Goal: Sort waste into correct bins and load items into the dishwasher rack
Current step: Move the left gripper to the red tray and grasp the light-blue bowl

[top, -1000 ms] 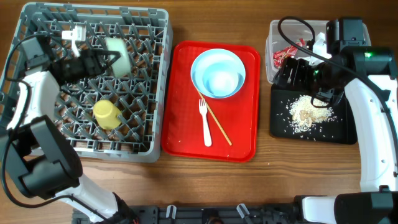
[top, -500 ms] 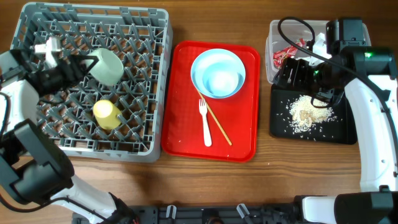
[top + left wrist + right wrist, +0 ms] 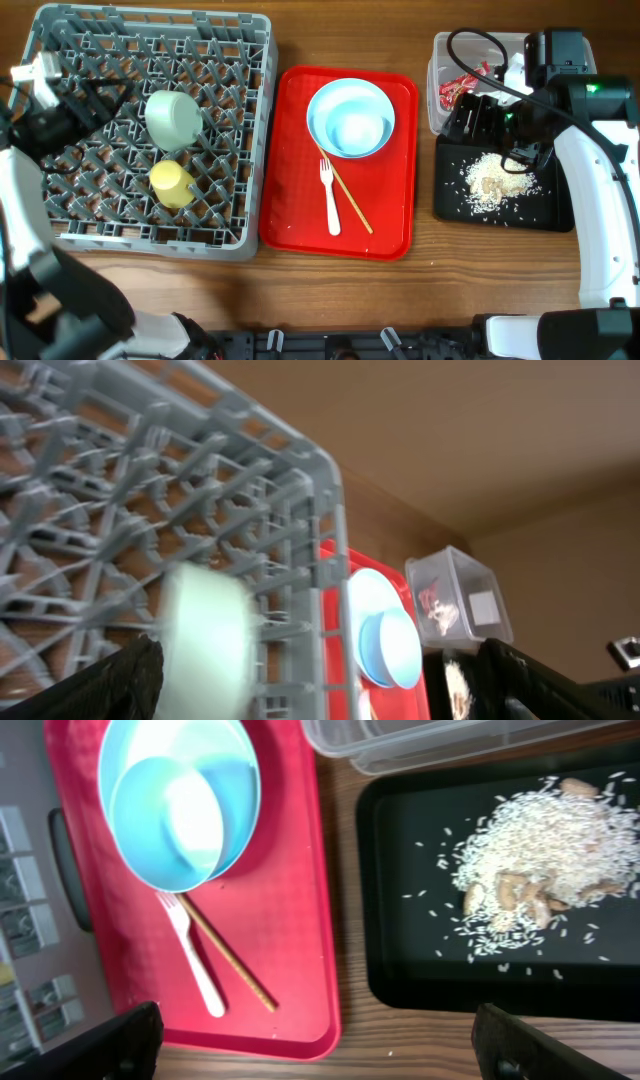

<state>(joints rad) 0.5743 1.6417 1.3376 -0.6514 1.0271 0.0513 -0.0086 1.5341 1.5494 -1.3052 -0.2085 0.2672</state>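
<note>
The pale green bowl (image 3: 172, 118) lies on its side among the pegs of the grey dishwasher rack (image 3: 255, 120), just above the yellow cup (image 3: 172, 183). My left gripper (image 3: 108, 100) is open and empty at the rack's left side, clear of the bowl, which shows as a blur (image 3: 210, 645) in the left wrist view. On the red tray (image 3: 390, 215) are a light blue bowl (image 3: 350, 117), a white fork (image 3: 329, 197) and chopsticks (image 3: 347, 197). My right gripper (image 3: 478, 125) hangs open and empty between the clear tub (image 3: 440, 60) and the black tray (image 3: 450, 205).
A red-and-white wrapper (image 3: 458, 88) lies in the clear tub. Rice-like scraps (image 3: 495, 178) are piled on the black tray. In the right wrist view, bare wooden table (image 3: 420, 1045) shows in front of the red tray (image 3: 290, 950) and the black tray (image 3: 400, 970).
My left gripper opened, let go of the pale green bowl and drew back to the left. The bowl settled lower in the rack. The right arm has not moved.
</note>
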